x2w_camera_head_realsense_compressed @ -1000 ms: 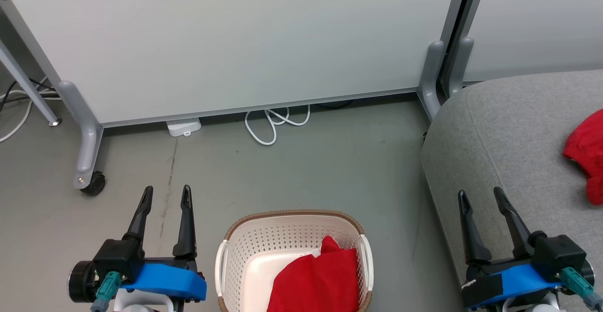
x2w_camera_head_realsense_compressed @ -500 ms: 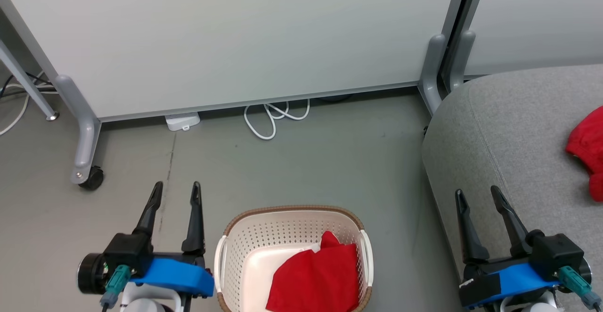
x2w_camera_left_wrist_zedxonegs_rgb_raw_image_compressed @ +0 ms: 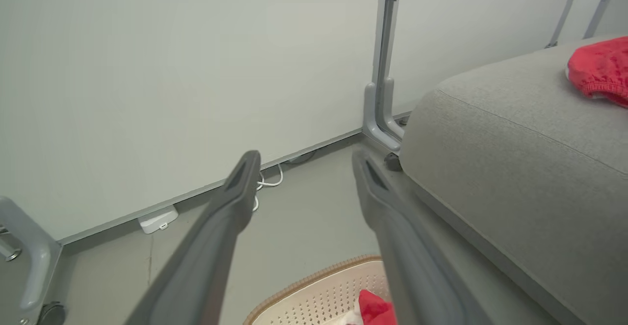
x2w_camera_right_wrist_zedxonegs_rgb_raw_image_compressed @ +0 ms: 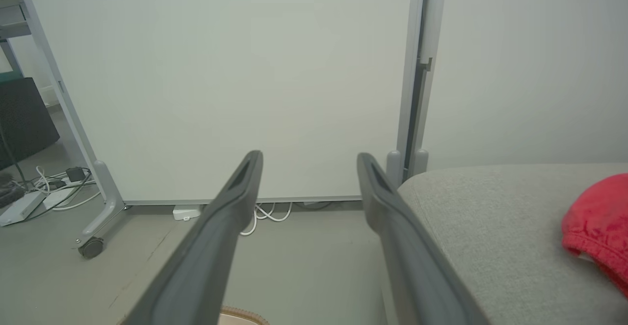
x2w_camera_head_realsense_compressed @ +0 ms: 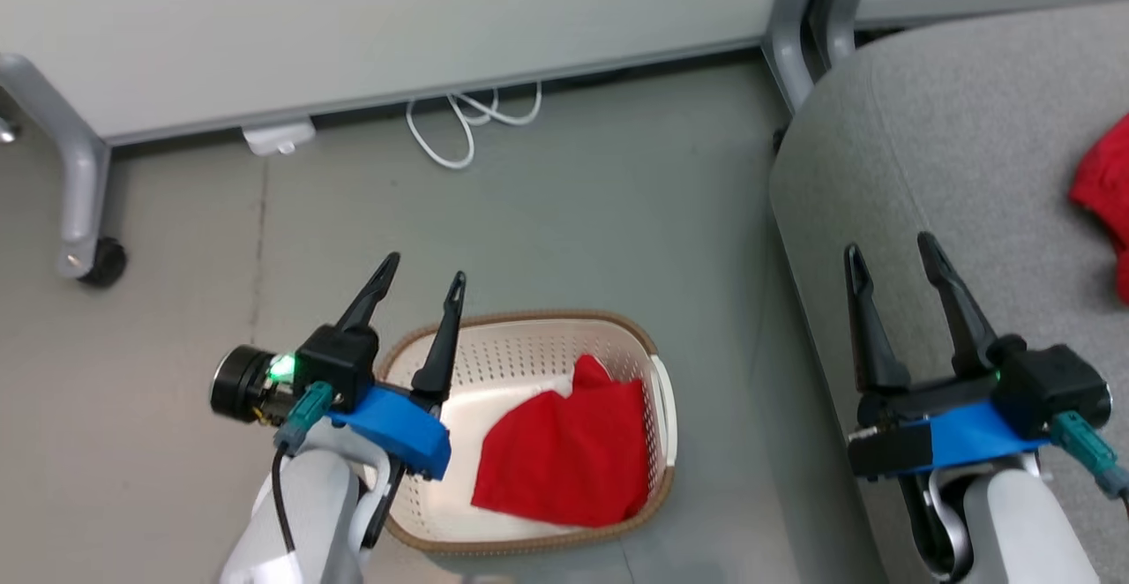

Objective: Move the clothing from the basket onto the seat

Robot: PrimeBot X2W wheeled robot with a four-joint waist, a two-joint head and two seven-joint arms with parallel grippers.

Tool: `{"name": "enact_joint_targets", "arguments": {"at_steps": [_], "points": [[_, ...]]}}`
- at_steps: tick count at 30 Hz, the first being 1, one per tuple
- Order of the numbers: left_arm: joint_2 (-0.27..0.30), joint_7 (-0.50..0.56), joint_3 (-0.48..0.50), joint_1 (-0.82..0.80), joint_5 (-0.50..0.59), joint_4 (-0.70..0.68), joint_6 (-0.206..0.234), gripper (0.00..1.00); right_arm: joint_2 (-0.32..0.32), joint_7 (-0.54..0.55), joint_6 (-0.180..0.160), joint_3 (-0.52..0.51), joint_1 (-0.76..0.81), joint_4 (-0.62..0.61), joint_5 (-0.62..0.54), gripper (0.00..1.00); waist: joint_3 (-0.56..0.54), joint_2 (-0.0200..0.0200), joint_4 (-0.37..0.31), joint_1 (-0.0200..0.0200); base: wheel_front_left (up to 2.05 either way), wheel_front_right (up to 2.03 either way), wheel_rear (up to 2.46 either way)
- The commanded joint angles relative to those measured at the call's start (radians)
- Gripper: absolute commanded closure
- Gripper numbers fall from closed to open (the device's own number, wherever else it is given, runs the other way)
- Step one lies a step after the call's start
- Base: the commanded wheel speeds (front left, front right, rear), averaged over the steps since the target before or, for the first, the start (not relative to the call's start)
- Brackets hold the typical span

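A red piece of clothing (x2w_camera_head_realsense_compressed: 564,456) lies folded in the cream basket (x2w_camera_head_realsense_compressed: 635,337) on the floor, with white showing under it. My left gripper (x2w_camera_head_realsense_compressed: 423,268) is open and empty, above the basket's left rim. Another red garment (x2w_camera_head_realsense_compressed: 1107,187) lies on the grey seat (x2w_camera_head_realsense_compressed: 970,125) at the right edge. Over the seat's left side stands my right gripper (x2w_camera_head_realsense_compressed: 886,244), open and holding nothing. In the left wrist view the basket rim (x2w_camera_left_wrist_zedxonegs_rgb_raw_image_compressed: 314,290), a red tip of clothing (x2w_camera_left_wrist_zedxonegs_rgb_raw_image_compressed: 375,308) and the seat (x2w_camera_left_wrist_zedxonegs_rgb_raw_image_compressed: 515,168) show past the left gripper (x2w_camera_left_wrist_zedxonegs_rgb_raw_image_compressed: 304,155). The right gripper (x2w_camera_right_wrist_zedxonegs_rgb_raw_image_compressed: 309,155) faces the partition.
A white partition panel (x2w_camera_head_realsense_compressed: 353,19) on grey legs with a black castor (x2w_camera_head_realsense_compressed: 101,262) stands behind. A white cable loop (x2w_camera_head_realsense_compressed: 459,121) and a small white box (x2w_camera_head_realsense_compressed: 278,138) lie at its foot. Grey floor (x2w_camera_head_realsense_compressed: 573,213) lies between basket and panel.
The head camera has tilted down, shifting the whole picture up. My left arm has swung right and down, from beside the basket to over its left rim. The clothing has not moved.
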Motion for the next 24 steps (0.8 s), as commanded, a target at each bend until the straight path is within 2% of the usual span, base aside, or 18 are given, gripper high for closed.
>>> {"name": "enact_joint_targets", "arguments": {"at_steps": [1,16,24], "points": [[0.022,-0.003,-0.040,-0.055,-0.011,0.037,-0.002,0.00,0.000,-0.001,0.000,0.006,-0.037,-0.011,-0.011,0.00,0.091,0.0000,-0.042,-0.0001,0.00,0.00,0.00],[0.126,-0.003,-0.346,-0.361,-0.104,0.375,-0.002,0.00,-0.005,-0.001,0.000,0.041,-0.226,-0.067,-0.027,0.00,0.392,0.0000,-0.148,-0.0001,0.00,0.00,0.00],[0.160,-0.003,-0.477,-0.473,-0.158,0.470,-0.002,0.00,-0.002,-0.001,0.000,0.043,-0.286,-0.099,-0.025,0.00,0.511,0.0000,-0.184,-0.0001,0.00,0.00,0.00]]}}
